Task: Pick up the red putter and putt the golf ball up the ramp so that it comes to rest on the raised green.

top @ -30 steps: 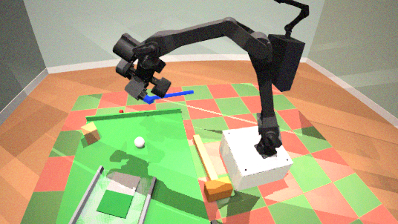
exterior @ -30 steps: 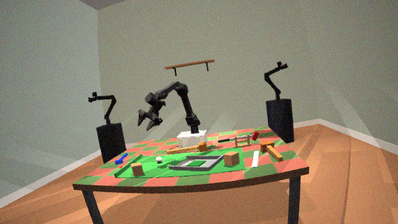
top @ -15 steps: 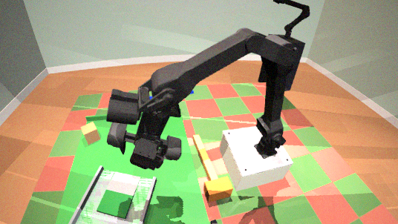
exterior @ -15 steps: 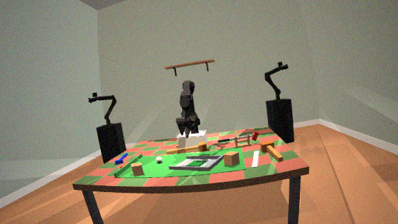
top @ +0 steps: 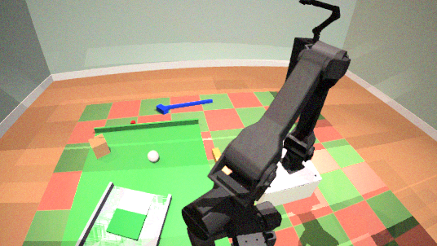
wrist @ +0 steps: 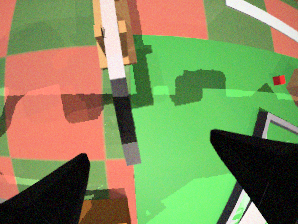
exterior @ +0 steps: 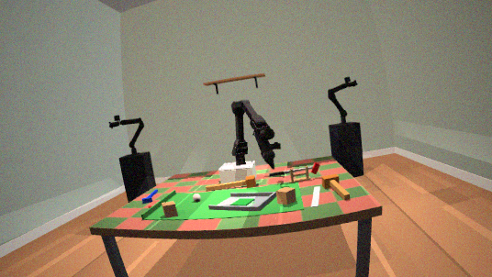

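Note:
The red putter's head [exterior: 316, 168] is at the right back of the table. Its pale shaft [wrist: 114, 45] lies across a wooden rack [exterior: 299, 174] [wrist: 119, 59], and its black grip [exterior: 276, 174] [wrist: 125, 117] sticks out beyond it. The head is out of the wrist view. My gripper [exterior: 272, 166] [wrist: 150, 148] is open and empty, above the grip end, which shows between the fingertips in the wrist view. The white golf ball [top: 153, 155] [exterior: 196, 197] rests on the green mat. The raised green [top: 127, 223] [exterior: 243, 202] sits between the ramp's grey walls [top: 164, 217].
A blue putter [top: 187, 104] [exterior: 150, 196] lies at the far side. Wooden blocks [top: 99, 147] [exterior: 170, 209] [exterior: 286, 196] stand on the mat. A wooden mallet [exterior: 229, 185] lies before the white base [exterior: 236, 173], another mallet [exterior: 340, 188] at the right, beside a white strip [exterior: 316, 196].

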### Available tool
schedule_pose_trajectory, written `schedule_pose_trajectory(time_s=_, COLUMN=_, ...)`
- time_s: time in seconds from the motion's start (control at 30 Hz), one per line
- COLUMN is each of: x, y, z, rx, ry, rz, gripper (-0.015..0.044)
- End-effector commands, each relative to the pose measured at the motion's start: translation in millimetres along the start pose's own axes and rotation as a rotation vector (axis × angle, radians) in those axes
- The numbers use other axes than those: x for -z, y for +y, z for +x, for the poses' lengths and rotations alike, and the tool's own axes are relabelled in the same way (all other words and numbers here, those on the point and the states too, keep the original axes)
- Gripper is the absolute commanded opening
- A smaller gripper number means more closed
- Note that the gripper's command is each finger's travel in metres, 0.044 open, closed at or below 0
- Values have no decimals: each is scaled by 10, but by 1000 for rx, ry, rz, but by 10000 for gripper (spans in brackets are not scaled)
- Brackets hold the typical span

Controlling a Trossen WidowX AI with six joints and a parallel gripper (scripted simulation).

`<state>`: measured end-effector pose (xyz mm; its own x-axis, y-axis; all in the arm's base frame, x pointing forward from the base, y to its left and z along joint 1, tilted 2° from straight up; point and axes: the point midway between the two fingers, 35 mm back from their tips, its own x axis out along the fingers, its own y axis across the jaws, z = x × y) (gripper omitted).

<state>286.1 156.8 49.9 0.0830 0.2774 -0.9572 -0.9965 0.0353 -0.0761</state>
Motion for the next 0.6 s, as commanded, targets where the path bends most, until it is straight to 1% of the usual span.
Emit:
schedule_pose_trajectory(time_s=0.0, x=-115, y=159, z=43, rx=-40, ry=-26, rz=-1, gripper=440)
schedule_pose_trajectory(time_s=0.1, x=-109, y=158, z=83, rx=-40, ry=-26, rz=-1, gripper=440)
schedule_pose_trajectory(time_s=0.23, x=-81, y=161, z=262, rx=-40, ry=-26, rz=-1, gripper=440)
schedule_pose_trajectory(time_s=0.37, x=-80, y=160, z=289, rx=-40, ry=-26, rz=-1, gripper=440)
schedule_pose_trajectory(time_s=0.57, x=-28, y=170, z=504, rx=-40, ry=-26, rz=-1, gripper=440)
